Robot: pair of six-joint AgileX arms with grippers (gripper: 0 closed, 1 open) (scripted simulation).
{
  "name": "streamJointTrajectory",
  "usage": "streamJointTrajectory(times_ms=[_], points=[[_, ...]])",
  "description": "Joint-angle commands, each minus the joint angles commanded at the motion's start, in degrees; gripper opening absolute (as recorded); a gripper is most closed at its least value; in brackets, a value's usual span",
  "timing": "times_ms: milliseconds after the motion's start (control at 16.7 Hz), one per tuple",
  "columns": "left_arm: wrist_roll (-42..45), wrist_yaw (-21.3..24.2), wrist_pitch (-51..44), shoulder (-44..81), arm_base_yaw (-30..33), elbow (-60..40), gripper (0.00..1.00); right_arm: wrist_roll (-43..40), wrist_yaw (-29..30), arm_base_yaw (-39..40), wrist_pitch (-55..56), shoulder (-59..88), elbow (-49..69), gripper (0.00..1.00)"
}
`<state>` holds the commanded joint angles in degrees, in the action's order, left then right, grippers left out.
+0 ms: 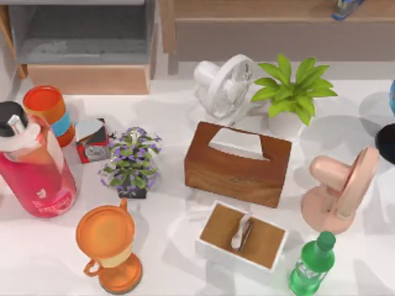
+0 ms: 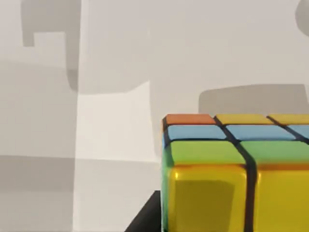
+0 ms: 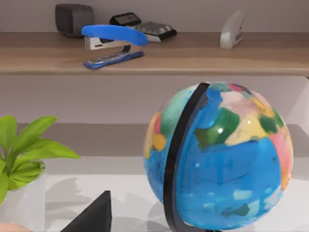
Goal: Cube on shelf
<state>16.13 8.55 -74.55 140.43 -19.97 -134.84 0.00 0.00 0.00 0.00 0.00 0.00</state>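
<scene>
At left of the top frame, the red, black and silver cube (image 1: 92, 140) is a decoy. The left wrist view has the cube (image 2: 236, 169) close at lower right; whether the left tool grips it, I cannot tell. Judged step: carrying toward the shelf (image 1: 259, 8), upper right; next, lower it onto the plank.

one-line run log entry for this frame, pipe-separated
cube close before left wrist camera, over white surface | shelf holds blue stapler, no cube on it | globe near right wrist camera

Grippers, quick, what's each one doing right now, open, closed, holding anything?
Left gripper: cannot be told; the cube sits close in its wrist view.
Right gripper: cannot be told; its wrist view faces the globe and shelf.
</scene>
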Motion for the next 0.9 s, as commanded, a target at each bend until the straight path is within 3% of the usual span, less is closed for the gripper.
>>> streamJointTrajectory(times_ms=[300,660,900], points=[[3.72,-4.13,0.53,4.81,0.53,-5.09,0.0,0.0,0.0,0.0,0.0,0.0,0.0,1.0],[3.71,-4.65,0.73,4.3,0.29,-4.56,0.0,0.0,0.0,0.0,0.0,0.0,0.0,1.0],[1.78,-10.74,4.03,-3.5,2.01,2.19,0.0,0.0,0.0,0.0,0.0,0.0,0.0,1.0]])
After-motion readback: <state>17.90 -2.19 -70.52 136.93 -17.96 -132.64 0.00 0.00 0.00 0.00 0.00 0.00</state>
